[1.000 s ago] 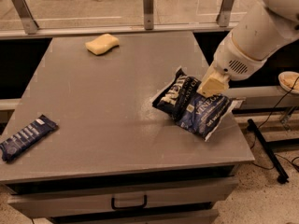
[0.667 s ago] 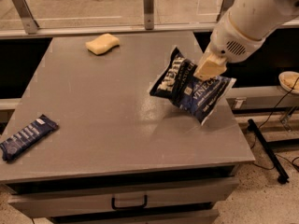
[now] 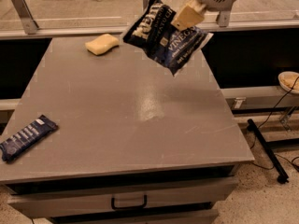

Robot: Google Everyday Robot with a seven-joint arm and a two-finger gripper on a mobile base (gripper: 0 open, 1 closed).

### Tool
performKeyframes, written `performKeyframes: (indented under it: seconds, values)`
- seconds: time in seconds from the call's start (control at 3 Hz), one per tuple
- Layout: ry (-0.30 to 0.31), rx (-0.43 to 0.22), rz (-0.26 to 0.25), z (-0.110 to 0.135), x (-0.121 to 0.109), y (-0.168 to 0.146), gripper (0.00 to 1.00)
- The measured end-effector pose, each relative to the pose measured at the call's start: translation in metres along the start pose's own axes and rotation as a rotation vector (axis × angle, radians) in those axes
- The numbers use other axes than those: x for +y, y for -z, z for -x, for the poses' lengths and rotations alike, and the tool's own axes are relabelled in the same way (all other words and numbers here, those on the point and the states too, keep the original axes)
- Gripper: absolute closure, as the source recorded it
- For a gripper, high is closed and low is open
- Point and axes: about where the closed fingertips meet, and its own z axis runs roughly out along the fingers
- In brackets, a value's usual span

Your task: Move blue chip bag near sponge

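1. A flat, dark blue bar-shaped packet (image 3: 27, 137) is seen lying at the near left edge of the grey table (image 3: 140, 120), well apart from everything else on it.
2. The sponge (image 3: 102, 44) is found resting flat on the far part of the table, left of the middle.
3. A drawer with a dark handle (image 3: 128, 202) is shown below the near edge of the table.
4. The blue chip bag (image 3: 161, 41) is held up in the air over the far right part of the table, tilted, with its white lettering turned towards the camera. It is placed near the sponge, to the right of it and higher, and the two are not touching.
5. The gripper (image 3: 186, 17) is seen at the top, right of the middle, reaching down from the far right. Its jaws are closed narrowly on the upper part of the blue chip bag, which is pinched between the tan fingers (image 3: 190, 13).
6. Off the table to the right, a pale round dish (image 3: 289, 81) is seen, and a black bar (image 3: 266, 149) is laid on the floor below it.
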Motion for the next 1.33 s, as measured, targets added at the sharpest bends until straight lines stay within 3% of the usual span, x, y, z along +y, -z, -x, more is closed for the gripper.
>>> performKeyframes:
  seconds: [0.33, 0.67, 1.0, 1.33]
  values:
    - [-0.009, -0.070, -0.076, 0.020, -0.018, 0.000, 1.00]
    - [-0.009, -0.070, -0.076, 0.020, -0.018, 0.000, 1.00]
    - [0.015, -0.078, -0.082, 0.050, -0.025, -0.028, 1.00]
    - [-0.021, -0.114, -0.138, 0.089, -0.042, -0.062, 1.00]
